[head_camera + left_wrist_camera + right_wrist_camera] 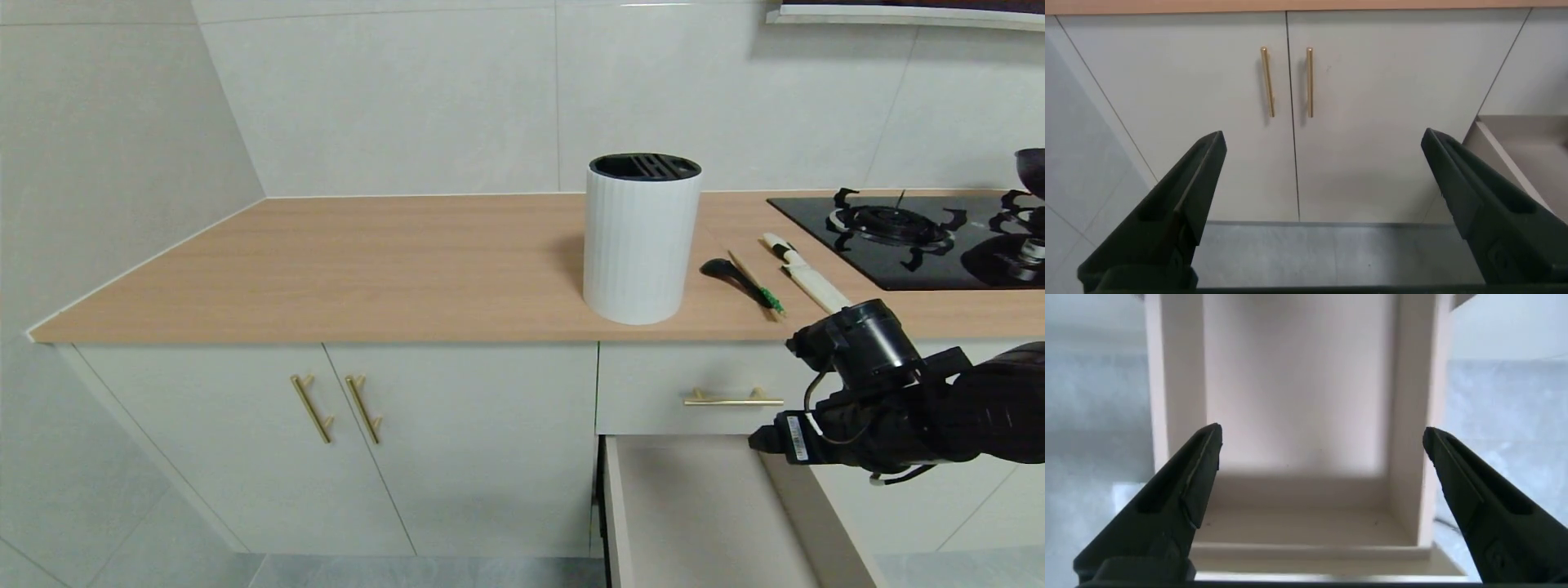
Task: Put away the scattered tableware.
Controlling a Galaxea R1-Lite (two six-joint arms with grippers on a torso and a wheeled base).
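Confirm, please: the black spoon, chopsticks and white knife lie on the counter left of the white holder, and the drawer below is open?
No: the head view shows the spoon, chopsticks and knife right of the holder. The drawer is open.

The countertop (326,269) (wooden) holds a gas stove (902,245).

no legible text, no readable labels or numbers

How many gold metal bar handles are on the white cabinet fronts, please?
3: left door handle, right door handle, both upright; horizontal drawer handle. Any on the open drawer may be hidden.
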